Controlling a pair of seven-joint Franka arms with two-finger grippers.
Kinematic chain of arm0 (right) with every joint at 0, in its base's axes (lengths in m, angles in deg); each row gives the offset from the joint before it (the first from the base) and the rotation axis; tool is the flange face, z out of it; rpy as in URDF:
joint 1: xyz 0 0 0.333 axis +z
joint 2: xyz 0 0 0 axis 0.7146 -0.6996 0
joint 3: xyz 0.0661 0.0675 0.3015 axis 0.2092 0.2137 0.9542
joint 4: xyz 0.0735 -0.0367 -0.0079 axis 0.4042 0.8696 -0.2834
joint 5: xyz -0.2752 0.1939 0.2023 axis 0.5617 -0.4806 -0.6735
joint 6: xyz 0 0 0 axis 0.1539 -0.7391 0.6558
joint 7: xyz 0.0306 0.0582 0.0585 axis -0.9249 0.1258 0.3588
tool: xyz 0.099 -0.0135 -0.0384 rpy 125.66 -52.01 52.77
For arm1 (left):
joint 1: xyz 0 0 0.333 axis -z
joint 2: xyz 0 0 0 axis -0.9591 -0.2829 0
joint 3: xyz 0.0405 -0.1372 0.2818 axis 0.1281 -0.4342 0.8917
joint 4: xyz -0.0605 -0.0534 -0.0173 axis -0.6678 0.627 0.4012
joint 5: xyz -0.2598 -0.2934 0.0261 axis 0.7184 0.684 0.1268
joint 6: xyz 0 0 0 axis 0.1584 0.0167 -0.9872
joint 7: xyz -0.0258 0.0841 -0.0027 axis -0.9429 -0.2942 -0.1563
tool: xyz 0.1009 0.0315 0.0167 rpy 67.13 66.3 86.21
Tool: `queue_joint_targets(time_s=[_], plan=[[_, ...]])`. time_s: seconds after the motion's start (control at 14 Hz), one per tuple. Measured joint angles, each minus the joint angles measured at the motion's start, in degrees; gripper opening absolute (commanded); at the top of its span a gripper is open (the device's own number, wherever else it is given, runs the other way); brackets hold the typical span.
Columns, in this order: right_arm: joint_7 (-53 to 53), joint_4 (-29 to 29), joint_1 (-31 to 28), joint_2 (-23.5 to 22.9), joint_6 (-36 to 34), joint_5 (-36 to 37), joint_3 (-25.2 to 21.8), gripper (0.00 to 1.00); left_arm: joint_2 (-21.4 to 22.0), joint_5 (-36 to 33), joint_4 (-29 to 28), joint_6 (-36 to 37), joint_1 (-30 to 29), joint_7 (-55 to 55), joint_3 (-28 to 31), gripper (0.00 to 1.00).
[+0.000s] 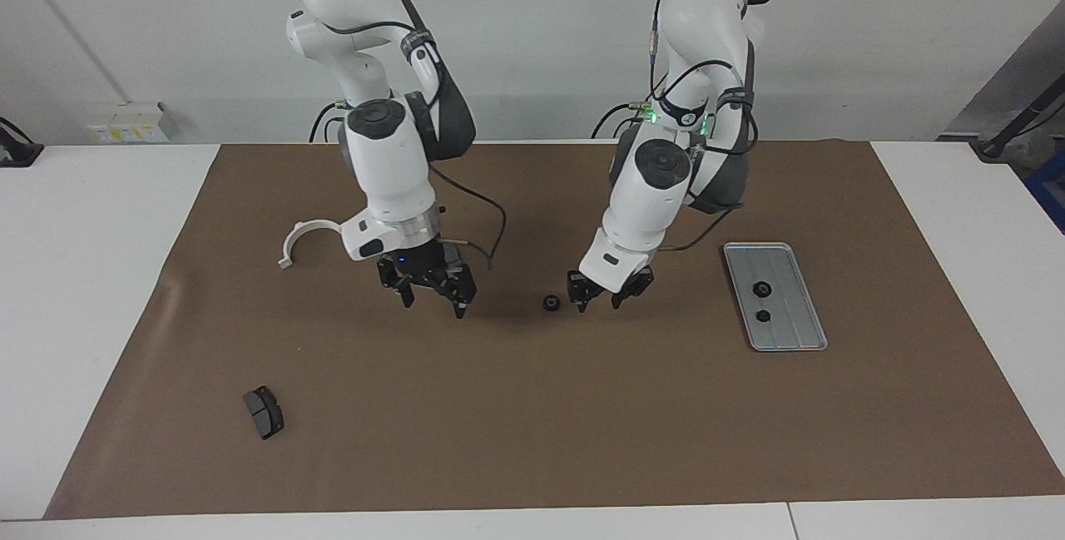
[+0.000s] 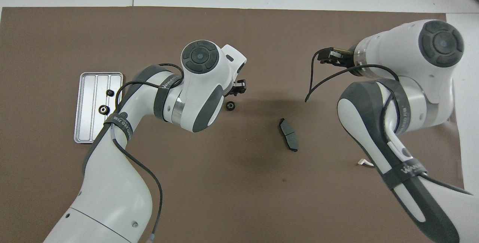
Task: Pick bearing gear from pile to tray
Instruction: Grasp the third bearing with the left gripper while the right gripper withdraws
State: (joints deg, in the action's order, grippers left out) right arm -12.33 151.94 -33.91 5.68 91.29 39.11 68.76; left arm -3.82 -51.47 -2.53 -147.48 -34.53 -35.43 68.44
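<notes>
The left gripper (image 1: 606,294) hangs low over the brown mat (image 1: 532,407), just beside a small black gear (image 1: 550,302) that lies loose on the mat near the middle of the table. Its fingers stand partly apart with nothing between them, and they are not touching the gear. The left arm comes down from its base in a steep bend, wrist tilted toward the middle of the table, so the fingers point down and a little toward the gear.

The right gripper (image 1: 428,290) is over bare mat, toward the right arm's end of the table from the gear. Its fingers are spread wide and it holds nothing. That arm also reaches down from a high elbow, with a black cable looping off its wrist.

The gear is round, black and tiny, with a pale spot at its centre in the overhead view. Two more gears (image 1: 760,289) of the same kind lie in the silver tray (image 1: 800,330), which sits flat on the mat toward the left arm's end, well apart from the loose gear.

A dark brake pad (image 2: 288,134) lies on the mat in the overhead view. A second pad (image 1: 264,412) lies farther from the robots, toward the right arm's end. A white half-ring bracket (image 1: 301,237) rests near the right arm's wrist.
</notes>
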Motion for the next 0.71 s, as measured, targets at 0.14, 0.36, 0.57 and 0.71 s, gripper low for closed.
queue_joint_targets(time_s=[0.14, 0.36, 0.57, 0.71], plan=[[1.6, -0.1, -2.0, 2.4, -2.5, 0.0, 0.0, 1.00, -0.1, -0.6, -0.2, -0.2, 0.8, 0.4, 0.0, 0.64], [3.7, -0.3, -3.9, 6.5, -7.9, 0.0, 0.0, 1.00, -0.4, -1.1, -2.3, -2.0, 1.5, 0.4, 0.1, 0.64], [8.1, -0.5, -6.0, 10.0, -13.3, 0.1, 0.0, 1.00, -0.9, -1.2, -3.2, -2.9, 2.2, 0.6, 0.2, 0.64], [11.8, -1.6, -7.8, 11.5, -17.9, 0.1, -0.3, 1.00, -1.3, -1.7, -3.2, -3.0, 2.7, 1.0, 0.2, 0.64]])
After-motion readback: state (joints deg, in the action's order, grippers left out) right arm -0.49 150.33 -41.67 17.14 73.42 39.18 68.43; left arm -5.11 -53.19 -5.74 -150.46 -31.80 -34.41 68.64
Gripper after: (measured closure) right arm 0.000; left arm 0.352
